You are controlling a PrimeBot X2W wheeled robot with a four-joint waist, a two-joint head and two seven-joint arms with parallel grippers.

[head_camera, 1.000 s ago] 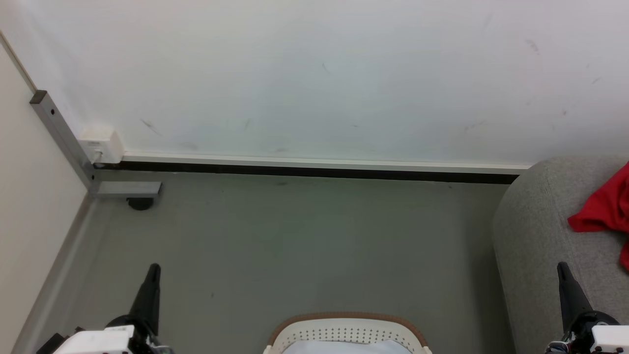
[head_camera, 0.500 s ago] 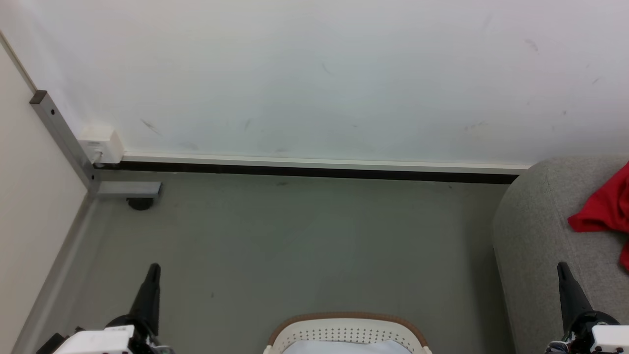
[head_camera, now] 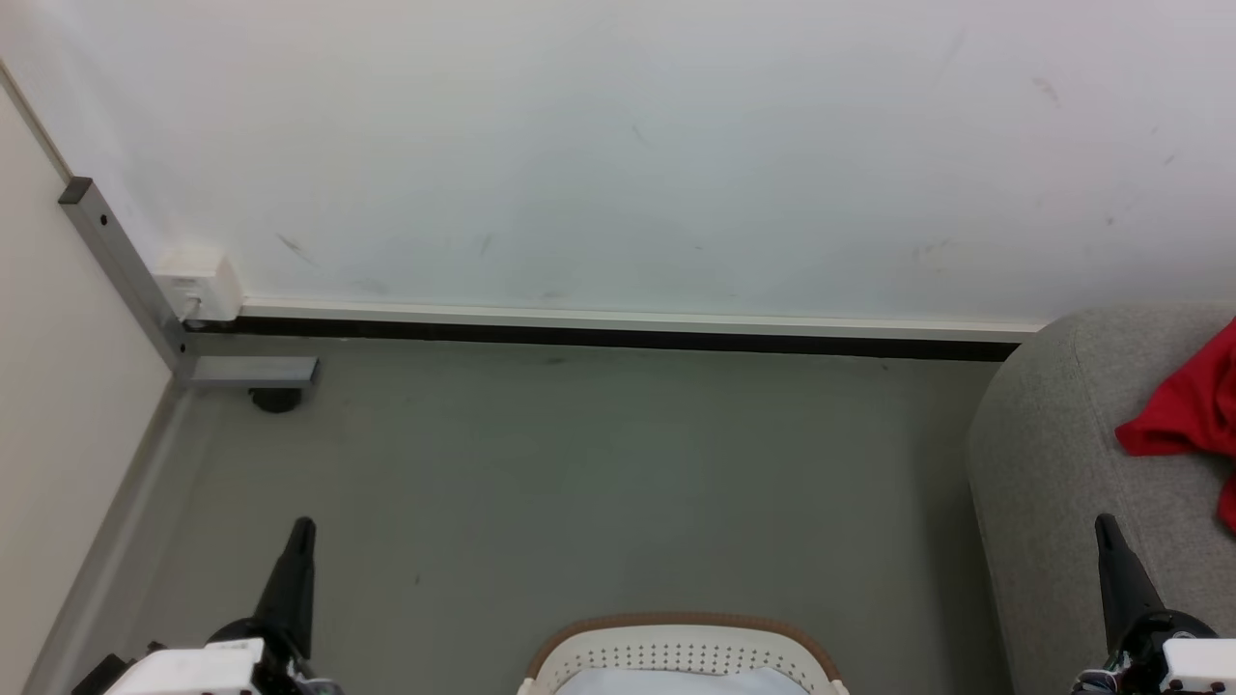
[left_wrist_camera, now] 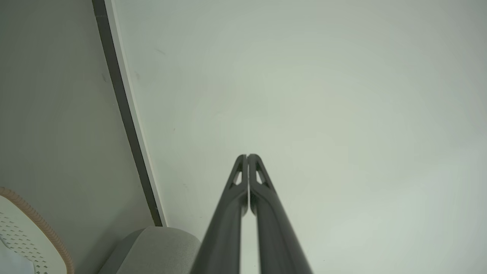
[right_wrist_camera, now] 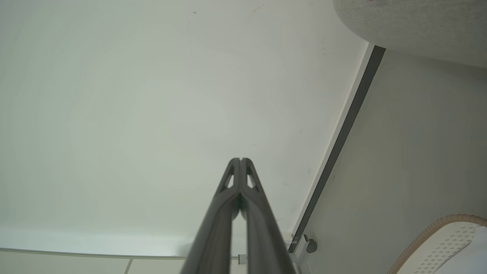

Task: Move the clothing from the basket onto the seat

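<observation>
At lower left of head view, left gripper closed tight, holding nothing. At bottom centre, oval cream-white perforated plastic basket with brown rim, pale white-blue cloth inside. At lower right, right gripper, also closed and empty, near large light grey fabric seat. At right edge, bright red soft clothing lying on that seat, up and right of right gripper, far from left gripper.
</observation>
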